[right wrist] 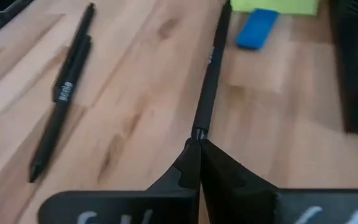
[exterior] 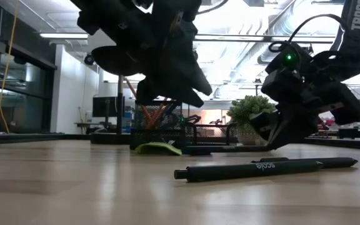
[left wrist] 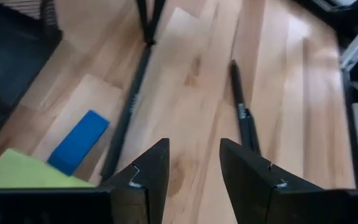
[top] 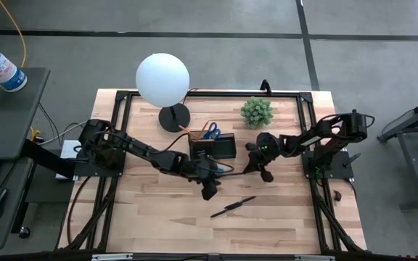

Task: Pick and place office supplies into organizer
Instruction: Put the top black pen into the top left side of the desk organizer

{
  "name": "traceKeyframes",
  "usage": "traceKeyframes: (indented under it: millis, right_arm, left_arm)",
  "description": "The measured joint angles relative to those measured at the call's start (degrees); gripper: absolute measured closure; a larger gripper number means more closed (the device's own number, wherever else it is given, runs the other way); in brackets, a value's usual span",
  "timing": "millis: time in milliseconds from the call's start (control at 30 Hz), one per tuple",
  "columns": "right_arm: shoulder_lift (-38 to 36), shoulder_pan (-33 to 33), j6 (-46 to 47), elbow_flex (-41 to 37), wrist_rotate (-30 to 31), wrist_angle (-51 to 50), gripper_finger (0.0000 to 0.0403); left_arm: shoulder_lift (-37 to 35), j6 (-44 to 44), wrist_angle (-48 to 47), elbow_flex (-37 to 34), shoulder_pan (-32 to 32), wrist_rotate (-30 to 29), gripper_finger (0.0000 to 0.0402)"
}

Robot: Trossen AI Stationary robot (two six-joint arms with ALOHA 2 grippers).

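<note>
My left gripper [left wrist: 191, 168] hangs above bare wooden table [top: 158, 217], fingers parted with a clear gap between them, nothing held and nothing touched. Seen from above, it sits near the table's middle, just in front of the organizer [top: 214, 148].

My right gripper [right wrist: 197, 152] has its fingers pressed fully together. Their tips meet right at the end of a thin black pen [right wrist: 211, 68] lying flat on the wood; I cannot tell whether the tips pinch it or only touch it. From above, this gripper [top: 265, 174] is just right of the organizer, near the small green plant [top: 257, 111].

A second black pen [top: 233, 206], with white lettering on its barrel, lies on the table nearer the front edge, apart from both grippers.

A small blue block [left wrist: 78, 142] lies flat on the wood just beside a lime-green sticky-note pad [left wrist: 23, 174], close to the organizer.

The organizer, a dark box, stands near the table's centre, with blue-handled scissors [top: 211, 131] and orange pencils [exterior: 149, 112] standing in it. A white globe lamp [top: 162, 80] stands behind it.
</note>
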Motion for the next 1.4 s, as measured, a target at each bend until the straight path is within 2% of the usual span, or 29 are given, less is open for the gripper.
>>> traceKeyframes:
  millis: [233,400,500,733,900,1267,1400]
  right_arm:
    - [-0.02,3.51,0.04,2.13,0.44,-0.85,0.0402]
    - [-0.04,4.76,1.43,3.91,0.70,-1.04,0.0402]
    - [-0.07,5.08,1.51,5.01,0.94,-1.04,0.0402]
    - [-0.11,5.90,1.37,8.75,1.05,-4.34,0.0403]
    - [-0.11,7.31,1.17,11.52,1.07,-6.97,0.0403]
    - [-0.13,10.04,-2.02,17.16,2.03,-12.17,0.0403]
    - [-0.13,10.02,-4.56,19.36,2.31,-14.81,0.0403]
  left_arm:
    - [-0.02,0.15,-3.11,0.34,-0.02,0.48,0.0272]
    - [-0.04,1.86,-3.11,0.34,-0.02,3.13,0.0266]
    - [0.78,2.07,-2.80,0.38,-0.02,3.83,0.0242]
    - [2.51,-0.67,-4.08,0.11,-0.02,3.43,0.0155]
    - [3.40,-0.68,-3.12,0.26,-0.02,1.82,0.0120]
    - [4.12,0.28,-1.21,0.29,-0.04,0.74,0.0112]
    - [5.62,1.88,3.16,0.34,-0.08,4.06,0.0112]
